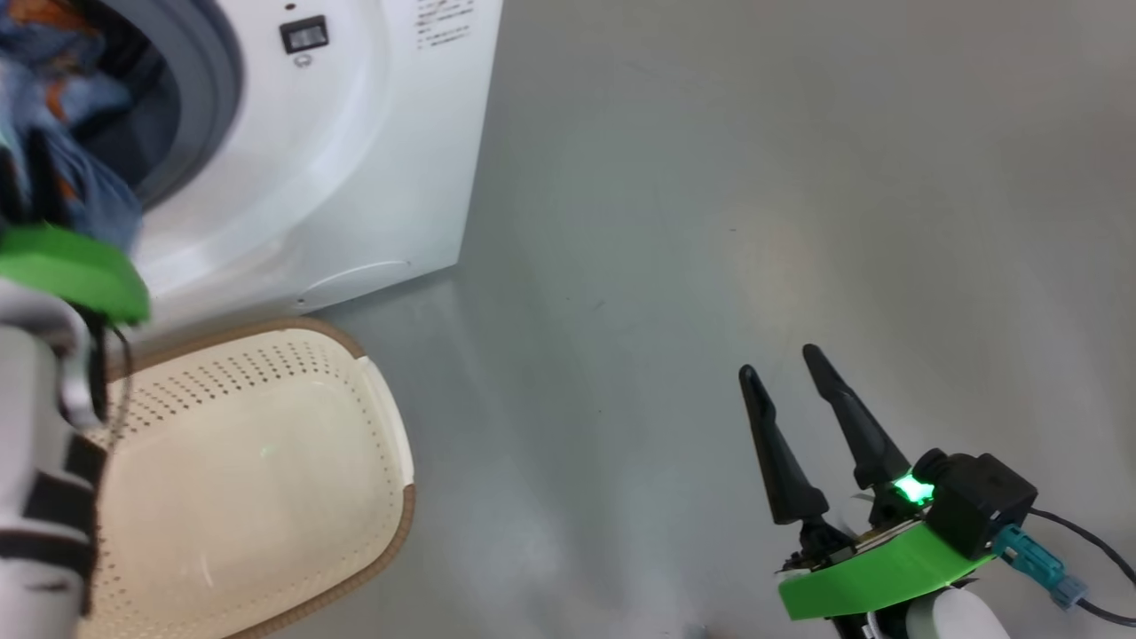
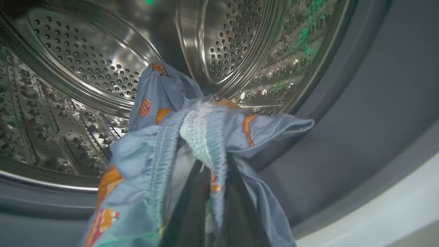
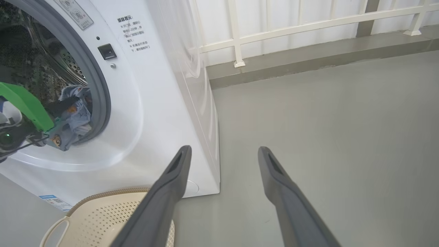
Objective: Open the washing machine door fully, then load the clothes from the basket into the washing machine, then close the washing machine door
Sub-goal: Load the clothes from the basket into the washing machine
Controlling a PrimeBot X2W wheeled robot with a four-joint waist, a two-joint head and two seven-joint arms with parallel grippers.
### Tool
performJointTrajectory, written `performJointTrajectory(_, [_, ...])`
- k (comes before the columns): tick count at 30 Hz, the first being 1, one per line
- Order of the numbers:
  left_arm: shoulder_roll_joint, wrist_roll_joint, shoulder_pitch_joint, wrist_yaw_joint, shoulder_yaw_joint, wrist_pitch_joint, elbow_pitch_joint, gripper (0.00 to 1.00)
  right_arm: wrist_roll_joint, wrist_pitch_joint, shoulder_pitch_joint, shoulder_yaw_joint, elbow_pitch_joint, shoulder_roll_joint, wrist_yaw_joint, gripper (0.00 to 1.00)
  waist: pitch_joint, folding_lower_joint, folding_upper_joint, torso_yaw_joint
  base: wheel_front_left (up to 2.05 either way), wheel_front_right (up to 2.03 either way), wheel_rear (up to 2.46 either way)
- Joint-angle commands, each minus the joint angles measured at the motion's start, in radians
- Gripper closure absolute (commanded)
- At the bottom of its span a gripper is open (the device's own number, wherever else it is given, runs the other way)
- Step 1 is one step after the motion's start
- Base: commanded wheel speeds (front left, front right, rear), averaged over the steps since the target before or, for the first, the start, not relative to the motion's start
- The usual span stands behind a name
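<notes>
Clothes [image 2: 192,130], light blue with orange prints, hang bunched at the mouth of the washing machine [image 1: 355,160], draped over the grey gasket [image 2: 360,120] with the steel drum [image 2: 85,68] behind them. The left gripper [image 3: 73,101] reaches into the opening, its dark fingers clenched on that fabric, which folds over and around them. The basket [image 1: 266,461] stands on the grey floor [image 1: 710,177] just in front of the machine, below the opening. The right gripper [image 1: 780,362] hangs well apart to the machine's right, over bare floor, its two fingers spread wide and gripping nothing.
</notes>
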Motion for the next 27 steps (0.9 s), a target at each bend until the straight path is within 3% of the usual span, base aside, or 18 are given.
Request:
performJointTrajectory(1, [0.061, -0.005, -0.063, 0.003, 0.03, 0.006, -0.025, 1.0, 0.016, -0.005, -0.019, 0.036, -0.018, -0.004, 0.006, 0.0, 0.015, 0.0, 0.0, -0.018, 0.0, 0.0, 0.0])
performJointTrajectory(11, [0.141, 0.027, -0.292, 0.021, 0.02, 0.069, 0.089, 1.0, 0.049, -0.005, -0.018, 0.107, -0.013, -0.004, 0.006, 0.0, 0.09, 0.0, 0.0, -0.118, 0.0, 0.0, 0.0])
performJointTrajectory(19, [0.225, 0.042, -0.467, 0.007, 0.02, 0.065, 0.153, 1.0, 0.067, -0.005, -0.004, 0.153, -0.017, -0.004, 0.006, 0.0, 0.164, 0.0, 0.0, -0.188, 0.0, 0.0, 0.0])
performJointTrajectory(27, [0.263, 0.044, -0.599, 0.003, 0.024, 0.012, 0.196, 1.0, 0.068, -0.005, 0.017, 0.158, -0.037, -0.004, 0.006, 0.0, 0.224, 0.0, 0.0, -0.196, 0.0, 0.0, 0.0])
